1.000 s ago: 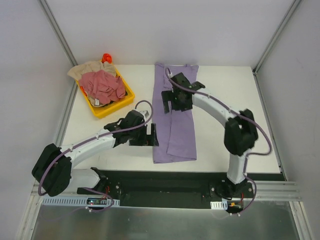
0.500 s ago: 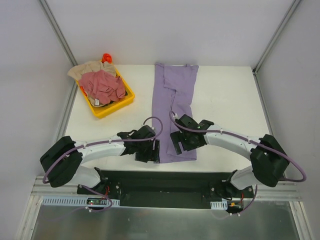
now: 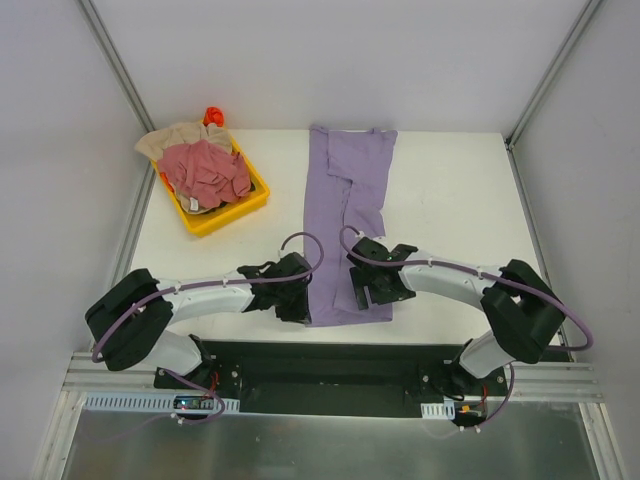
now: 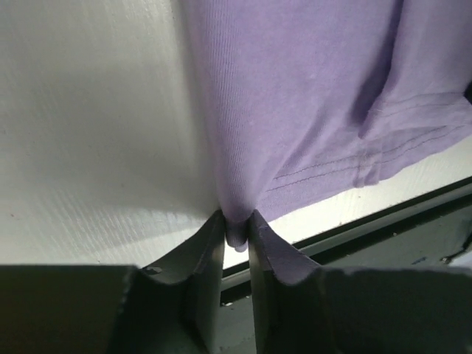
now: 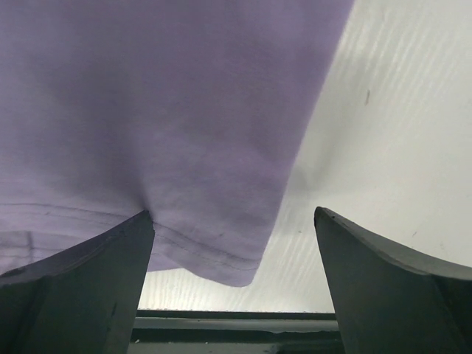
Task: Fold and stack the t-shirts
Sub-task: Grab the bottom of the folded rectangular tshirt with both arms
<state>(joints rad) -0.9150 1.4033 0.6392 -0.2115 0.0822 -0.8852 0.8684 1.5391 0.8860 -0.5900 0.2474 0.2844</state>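
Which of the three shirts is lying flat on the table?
The lavender-purple shirt, spread out lengthwise; the pink-red shirt and beige shirt sit crumpled in the yellow tray.

The lavender t-shirt [image 4: 310, 96] is soft, matt, finely ribbed knit cloth with double rows of stitching along its hem. A tuck of it is pinched between the jaws of the left gripper [image 4: 236, 219], whose fingers [image 4: 203, 258] look like dark, smooth hard plastic with a dull sheen. The table [image 4: 96, 133] left of those jaws is white, faintly ribbed and slightly glossy, and the same surface shows between the wide-set jaws of the right gripper [image 5: 234, 212], whose fingers [image 5: 81, 287] are matt and dark. Well beyond both sets of jaws, a glossy yellow plastic tray [image 3: 253, 196] holds crumpled matt cloth: a pink-red t-shirt [image 3: 205, 170] and a beige t-shirt [image 3: 170, 138].
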